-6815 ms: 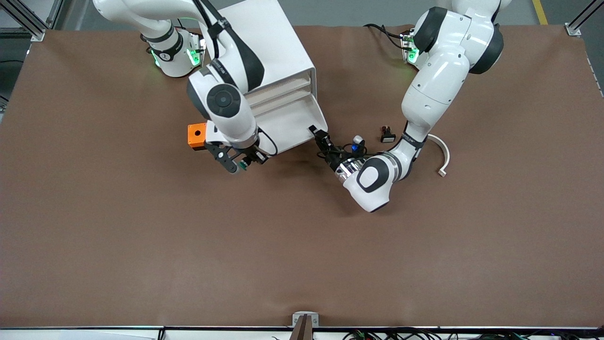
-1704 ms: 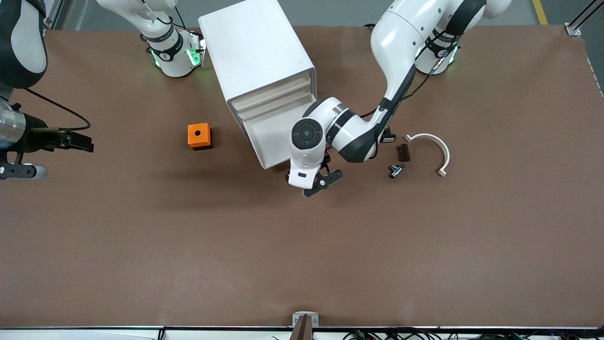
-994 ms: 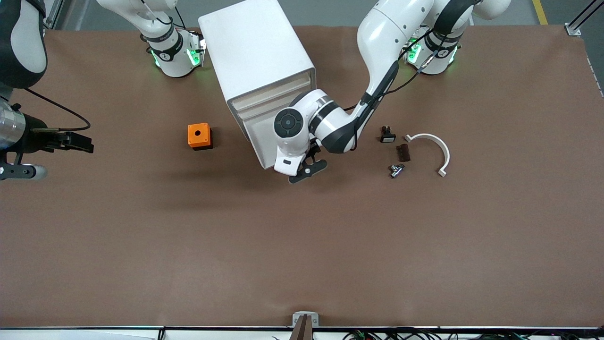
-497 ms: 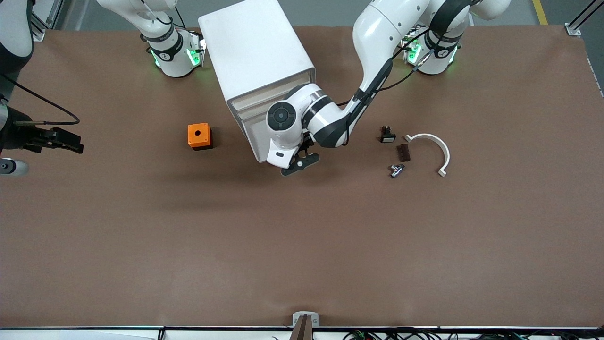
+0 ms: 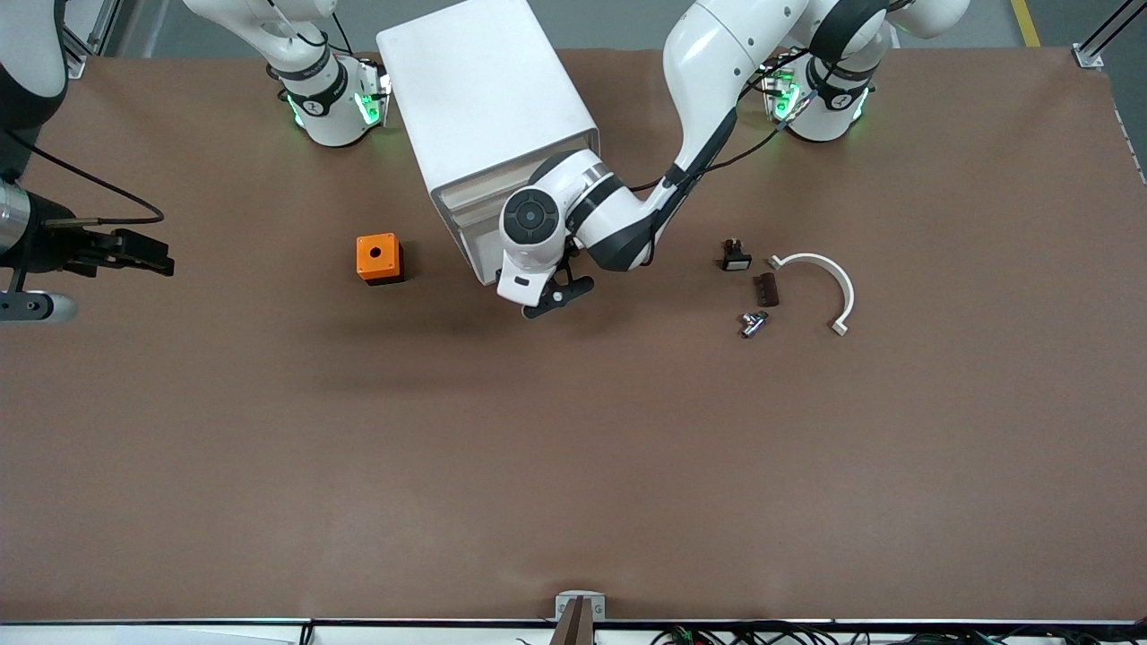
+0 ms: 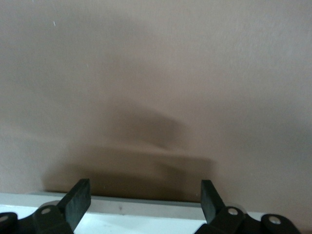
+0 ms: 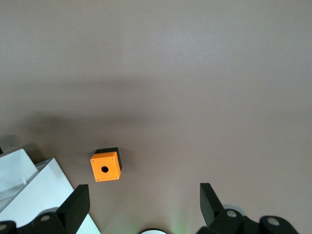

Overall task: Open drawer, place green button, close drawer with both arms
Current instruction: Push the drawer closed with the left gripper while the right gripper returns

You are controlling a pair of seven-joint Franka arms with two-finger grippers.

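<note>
Nearest the front camera on the surface (image 5: 573, 466): a small metal part (image 5: 751, 322), toward the left arm's end. Just farther lie a white curved piece (image 5: 829, 285), a dark brown piece (image 5: 764, 289) and a black part with a white face (image 5: 735, 257).

My left tool (image 5: 554, 300) is low at the front edge of the drawer (image 5: 479, 255), its fingers (image 6: 78, 200) spread apart and holding nothing. The left wrist view shows the drawer's white rim between them. The drawer sticks out a little from the cabinet (image 5: 484, 98).

Orange box (image 5: 378, 258): beside the drawer, toward the right arm's end.

My right tool (image 7: 144, 191) waits high over the right arm's end of the surface, fingers apart, empty.

Button: hidden, I cannot see it in any view.
</note>
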